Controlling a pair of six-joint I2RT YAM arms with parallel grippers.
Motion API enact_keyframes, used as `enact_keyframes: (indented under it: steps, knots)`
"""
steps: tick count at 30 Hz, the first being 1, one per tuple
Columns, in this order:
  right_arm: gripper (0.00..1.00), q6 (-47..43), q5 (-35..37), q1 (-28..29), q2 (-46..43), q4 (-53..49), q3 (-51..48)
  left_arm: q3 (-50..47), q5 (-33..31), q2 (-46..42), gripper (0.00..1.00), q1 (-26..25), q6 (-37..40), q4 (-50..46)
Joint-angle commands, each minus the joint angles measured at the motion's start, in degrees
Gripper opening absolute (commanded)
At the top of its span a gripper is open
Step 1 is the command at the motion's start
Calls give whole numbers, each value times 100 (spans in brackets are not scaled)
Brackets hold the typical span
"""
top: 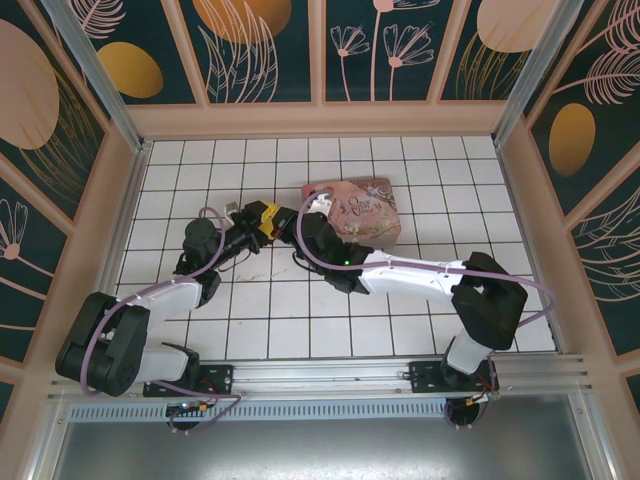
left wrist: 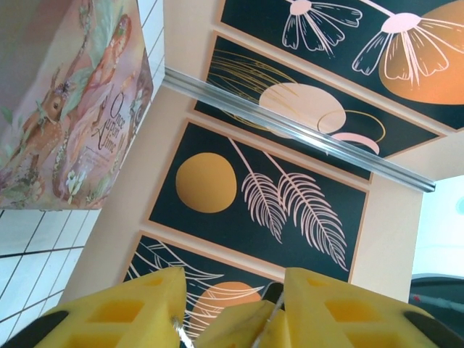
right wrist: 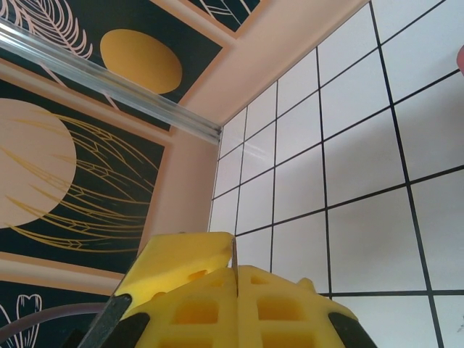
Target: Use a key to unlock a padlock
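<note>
Your right gripper (right wrist: 234, 267) is clamped tight, its yellow pads (right wrist: 275, 312) pressed face to face. A thin sliver of grey metal, the key (right wrist: 234, 255), stands edge-on out of the seam between them. Your left gripper (left wrist: 232, 283) has its two yellow fingers (left wrist: 123, 312) standing apart. Between them, in its wrist view, sits a yellow wedge with a fine metal line along it, which looks like the right gripper's tip carrying the key. A small silvery curl of metal shows against the inner face of the finger at the left of that view. You cannot tell whether the left gripper grips anything, because the bottom edge of that view cuts the fingers off. Nor can you tell where the padlock is; that silvery curl may be its shackle. From above, the two grippers meet tip to tip over the white tiled floor (top: 400, 300), just to the left of the pink tin box (top: 365, 212). The tin lies flat toward the back of the floor, and your right arm's wrist covers its near left corner. The left arm reaches in from the near left, the right arm from the near right with its elbow bent. Dark floral wall panels (left wrist: 254, 196) close in the floor.
</note>
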Motion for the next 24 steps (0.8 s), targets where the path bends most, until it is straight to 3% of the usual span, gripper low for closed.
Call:
enact_keyframes:
  steps: [1,8,19,24]
  knots:
    - [0,94,109,31,-120,15,-120,3,-35,-36,37,-25,63,213]
    - [0,96,138,29,-122,21,-113,14,-52,-73,29,-25,107,105]
    - [0,93,155,29,-179,23,-153,-10,-88,-84,28,-25,191,-15]
    - [0,115,184,25,-219,49,-215,-14,-123,-100,22,-25,229,-84]
